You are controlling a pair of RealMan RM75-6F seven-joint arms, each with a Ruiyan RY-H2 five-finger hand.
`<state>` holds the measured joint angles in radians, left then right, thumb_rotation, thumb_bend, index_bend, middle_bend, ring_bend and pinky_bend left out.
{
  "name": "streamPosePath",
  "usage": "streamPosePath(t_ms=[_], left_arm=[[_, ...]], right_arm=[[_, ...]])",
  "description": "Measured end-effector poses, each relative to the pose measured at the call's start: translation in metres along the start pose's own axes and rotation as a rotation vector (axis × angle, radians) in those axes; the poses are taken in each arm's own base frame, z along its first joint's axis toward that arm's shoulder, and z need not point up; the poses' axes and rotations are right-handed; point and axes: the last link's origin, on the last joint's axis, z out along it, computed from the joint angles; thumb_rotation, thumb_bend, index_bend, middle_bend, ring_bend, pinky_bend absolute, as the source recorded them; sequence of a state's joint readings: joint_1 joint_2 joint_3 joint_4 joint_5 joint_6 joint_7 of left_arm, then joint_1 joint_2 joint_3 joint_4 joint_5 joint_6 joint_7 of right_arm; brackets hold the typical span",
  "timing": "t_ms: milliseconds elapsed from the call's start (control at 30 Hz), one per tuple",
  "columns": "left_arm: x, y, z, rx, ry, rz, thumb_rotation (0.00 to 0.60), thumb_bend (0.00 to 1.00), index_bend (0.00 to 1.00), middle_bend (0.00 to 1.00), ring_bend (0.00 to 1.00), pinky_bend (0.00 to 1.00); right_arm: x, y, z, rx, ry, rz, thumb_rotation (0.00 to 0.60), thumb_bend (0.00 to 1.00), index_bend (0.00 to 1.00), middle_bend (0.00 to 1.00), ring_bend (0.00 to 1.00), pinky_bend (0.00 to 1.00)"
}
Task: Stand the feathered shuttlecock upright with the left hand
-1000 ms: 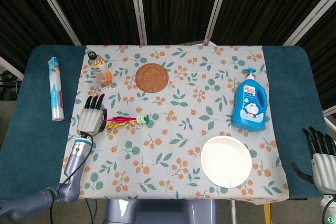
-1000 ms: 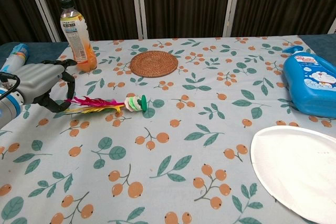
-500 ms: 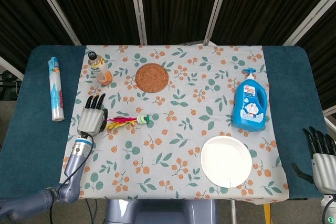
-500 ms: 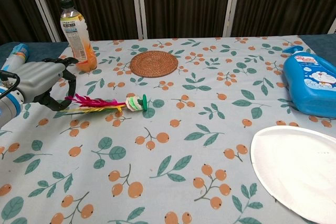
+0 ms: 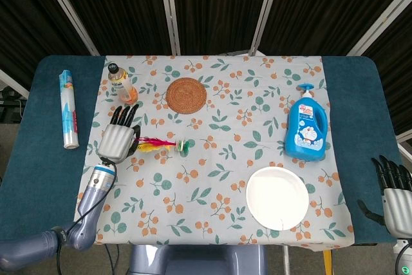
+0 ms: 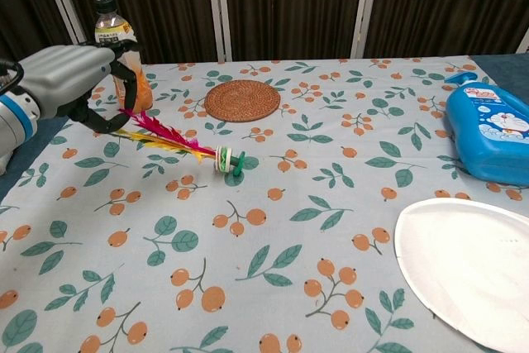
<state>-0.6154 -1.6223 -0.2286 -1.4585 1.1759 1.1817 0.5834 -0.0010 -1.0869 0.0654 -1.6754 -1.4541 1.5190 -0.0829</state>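
Observation:
The feathered shuttlecock [image 6: 178, 142] has pink and yellow feathers and a green and white base [image 6: 229, 160]. It slants, with the base on the flowered cloth and the feather end raised to the left. My left hand [image 6: 73, 80] grips the feather tips, just in front of the orange drink bottle. From the head view the left hand [image 5: 119, 140] sits left of the shuttlecock [image 5: 161, 144]. My right hand [image 5: 394, 192] hangs off the table's right front corner, fingers apart, holding nothing.
An orange drink bottle [image 6: 116, 54] stands right behind the left hand. A woven coaster [image 5: 186, 95] lies at the back centre. A blue soap bottle [image 5: 306, 127] and a white plate [image 5: 277, 198] are on the right. A wrapped roll [image 5: 67, 109] lies at far left.
The left hand closed on the feather end and lifted it up and back. The shuttlecock went from lying flat to slanting on its base, which slid slightly right.

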Motion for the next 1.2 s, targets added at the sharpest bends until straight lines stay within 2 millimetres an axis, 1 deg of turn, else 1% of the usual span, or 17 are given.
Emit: streamPosePath(t_ms=[267, 500, 667, 900, 1200], left_arm=[[0.039, 0.020, 0.002, -0.074, 0.075, 0.048, 0.600, 0.55, 0.63, 0.00, 0.00, 0.00], [0.060, 0.029, 0.005, -0.110, 0.123, 0.079, 0.600, 0.55, 0.63, 0.00, 0.00, 0.00], [0.064, 0.033, 0.006, -0.115, 0.129, 0.082, 0.600, 0.55, 0.63, 0.00, 0.00, 0.00], [0.062, 0.033, 0.003, -0.120, 0.116, 0.099, 0.600, 0.55, 0.63, 0.00, 0.00, 0.00], [0.064, 0.034, 0.001, -0.127, 0.109, 0.108, 0.600, 0.55, 0.62, 0.00, 0.00, 0.00]], right_arm=[[0.000, 0.000, 0.000, -0.001, 0.000, 0.000, 0.600, 0.15, 0.00, 0.00, 0.00, 0.00], [0.000, 0.000, 0.000, -0.001, -0.001, 0.000, 0.600, 0.15, 0.00, 0.00, 0.00, 0.00], [0.000, 0.000, 0.000, -0.002, -0.001, 0.000, 0.600, 0.15, 0.00, 0.00, 0.00, 0.00], [0.000, 0.000, 0.000, -0.003, -0.002, -0.001, 0.600, 0.15, 0.00, 0.00, 0.00, 0.00], [0.000, 0.000, 0.000, -0.002, -0.004, -0.002, 0.600, 0.15, 0.00, 0.00, 0.00, 0.00]])
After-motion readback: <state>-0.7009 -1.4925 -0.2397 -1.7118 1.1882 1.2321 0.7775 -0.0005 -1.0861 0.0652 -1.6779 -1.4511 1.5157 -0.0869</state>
